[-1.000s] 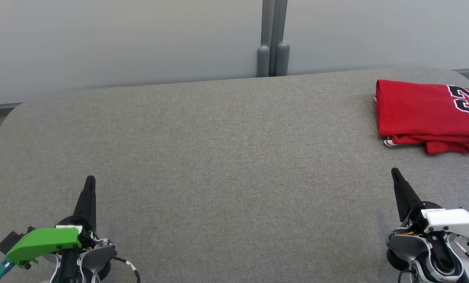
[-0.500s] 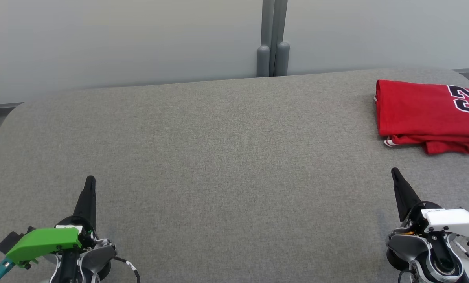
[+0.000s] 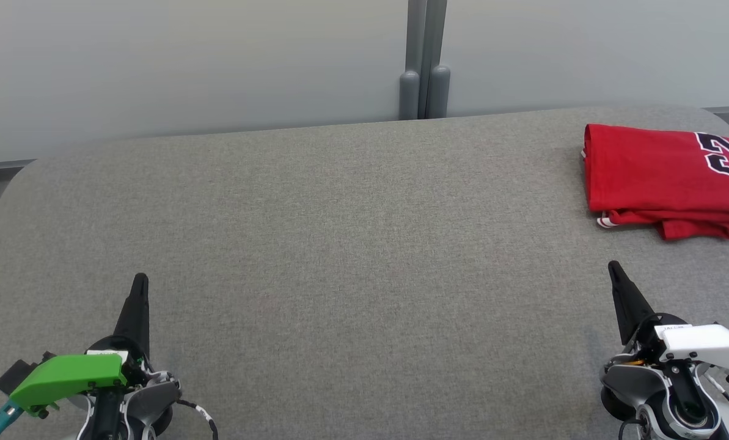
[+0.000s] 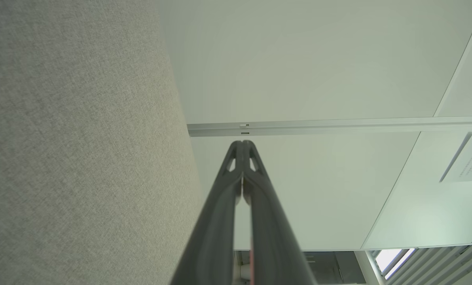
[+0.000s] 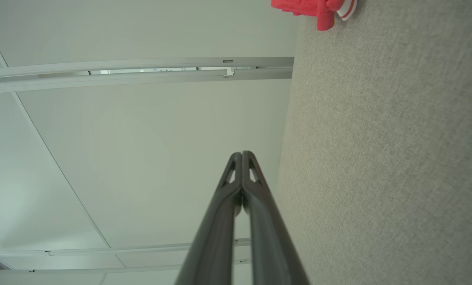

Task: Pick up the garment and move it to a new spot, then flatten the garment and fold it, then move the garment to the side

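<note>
The garment [image 3: 663,177] is a red jersey with a dark, white-edged number, folded into a neat rectangle at the far right of the grey table [image 3: 340,244]; its edge runs out of the head view. A corner of the garment [image 5: 315,8] peeks in at the top of the right wrist view. My left gripper [image 3: 139,280] rests at the lower left, shut and empty, far from the jersey. My right gripper [image 3: 613,267] sits at the lower right, shut and empty, a short way in front of the jersey. Both wrist views show the fingertips [image 4: 242,143] [image 5: 241,153] pressed together.
The grey fabric-covered table has rounded back corners. Behind it stands a pale wall panel with a grey vertical post [image 3: 424,61]. A wall sign [image 4: 467,158] appears in the left wrist view.
</note>
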You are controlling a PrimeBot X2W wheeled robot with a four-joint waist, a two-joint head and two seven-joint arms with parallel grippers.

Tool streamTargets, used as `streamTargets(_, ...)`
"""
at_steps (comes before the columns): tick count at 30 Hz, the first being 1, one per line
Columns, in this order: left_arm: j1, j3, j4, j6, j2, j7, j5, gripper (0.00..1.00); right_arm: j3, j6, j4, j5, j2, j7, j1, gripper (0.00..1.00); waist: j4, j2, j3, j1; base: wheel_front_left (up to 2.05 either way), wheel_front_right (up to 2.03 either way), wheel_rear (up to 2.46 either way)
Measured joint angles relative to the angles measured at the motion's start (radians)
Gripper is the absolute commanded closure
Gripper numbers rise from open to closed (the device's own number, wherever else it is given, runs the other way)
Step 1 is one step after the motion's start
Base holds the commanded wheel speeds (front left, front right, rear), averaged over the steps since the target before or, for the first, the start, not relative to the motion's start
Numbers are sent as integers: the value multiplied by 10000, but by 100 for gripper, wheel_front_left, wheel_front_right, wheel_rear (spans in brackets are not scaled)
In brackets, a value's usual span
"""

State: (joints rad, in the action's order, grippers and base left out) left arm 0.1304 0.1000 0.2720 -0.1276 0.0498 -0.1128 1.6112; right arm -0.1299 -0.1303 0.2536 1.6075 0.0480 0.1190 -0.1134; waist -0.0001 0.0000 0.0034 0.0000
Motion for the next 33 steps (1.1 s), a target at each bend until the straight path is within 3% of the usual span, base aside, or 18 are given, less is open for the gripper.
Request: streamTargets(33, 1, 0, 0, 0, 0, 0, 0, 100, 0, 0, 0, 0, 0, 0, 0, 100, 0, 0, 0, 0, 0, 0, 0)
